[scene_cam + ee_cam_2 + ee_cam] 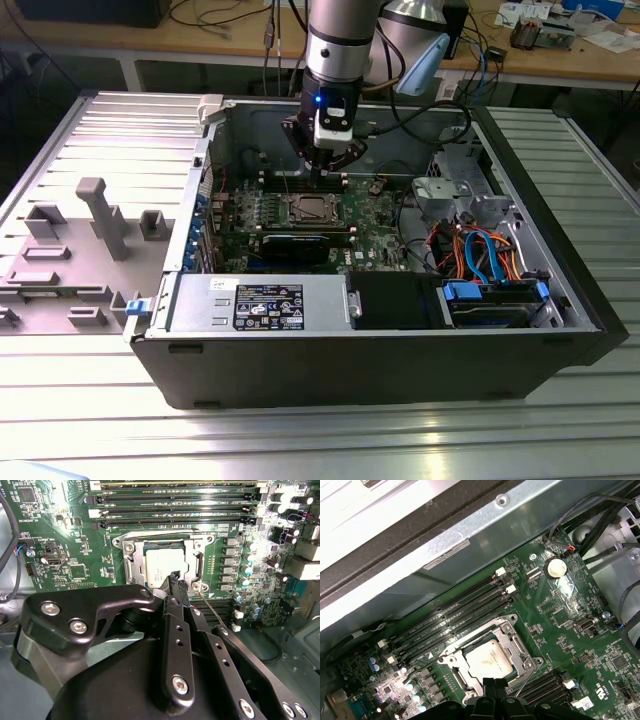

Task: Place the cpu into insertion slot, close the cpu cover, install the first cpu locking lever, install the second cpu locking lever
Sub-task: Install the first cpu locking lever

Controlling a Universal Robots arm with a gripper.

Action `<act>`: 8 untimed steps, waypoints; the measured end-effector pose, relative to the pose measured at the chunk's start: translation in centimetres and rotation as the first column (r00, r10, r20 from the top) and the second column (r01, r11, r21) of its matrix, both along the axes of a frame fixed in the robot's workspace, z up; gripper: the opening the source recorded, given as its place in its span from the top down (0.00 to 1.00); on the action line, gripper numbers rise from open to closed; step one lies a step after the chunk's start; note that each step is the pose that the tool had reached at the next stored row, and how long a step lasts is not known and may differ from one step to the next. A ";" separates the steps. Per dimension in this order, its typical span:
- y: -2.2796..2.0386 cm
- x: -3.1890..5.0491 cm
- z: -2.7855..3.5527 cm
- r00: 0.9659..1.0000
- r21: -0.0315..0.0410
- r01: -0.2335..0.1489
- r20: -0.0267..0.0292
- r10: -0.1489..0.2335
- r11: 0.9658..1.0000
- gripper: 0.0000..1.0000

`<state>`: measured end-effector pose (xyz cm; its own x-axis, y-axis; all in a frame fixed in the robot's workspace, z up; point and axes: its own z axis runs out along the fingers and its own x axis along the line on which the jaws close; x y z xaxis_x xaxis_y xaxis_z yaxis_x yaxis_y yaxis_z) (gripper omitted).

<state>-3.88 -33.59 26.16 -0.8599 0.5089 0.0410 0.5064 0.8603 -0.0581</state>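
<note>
The cpu (pixel 161 565) (pixel 489 660) (pixel 308 208) lies flat in the insertion slot (pixel 123 542) (pixel 508 623) on the green board. The silvery cpu cover (pixel 199 566) (pixel 522 647) lies down around it as a frame. My gripper (pixel 177 580) (pixel 495 684) (pixel 326 170) hangs just above the socket's edge, its black fingers pressed together with nothing seen between them. A thin wire locking lever (pixel 212 609) (pixel 529 679) rises at a slant from the socket corner right beside the fingertips. Whether they touch it is unclear.
Long black memory slots (pixel 175 510) (pixel 455 612) run beside the socket. The open case walls (pixel 205 160) enclose the board. A power supply (pixel 260 300), a drive bay (pixel 490 300) and loose cables (pixel 475 245) fill the near side. A grey fixture plate (pixel 90 230) lies outside, on the exterior view's left.
</note>
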 end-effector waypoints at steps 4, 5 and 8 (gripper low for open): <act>0.00 0.00 0.00 1.000 0.000 -0.002 0.000 0.002 1.000 0.89; 0.00 0.00 0.00 1.000 0.000 -0.003 0.000 0.003 1.000 0.89; 0.00 0.00 0.00 1.000 0.000 -0.005 0.000 0.005 1.000 0.89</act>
<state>-3.88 -33.59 26.16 -0.8622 0.5049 0.0410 0.5024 0.8627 -0.0583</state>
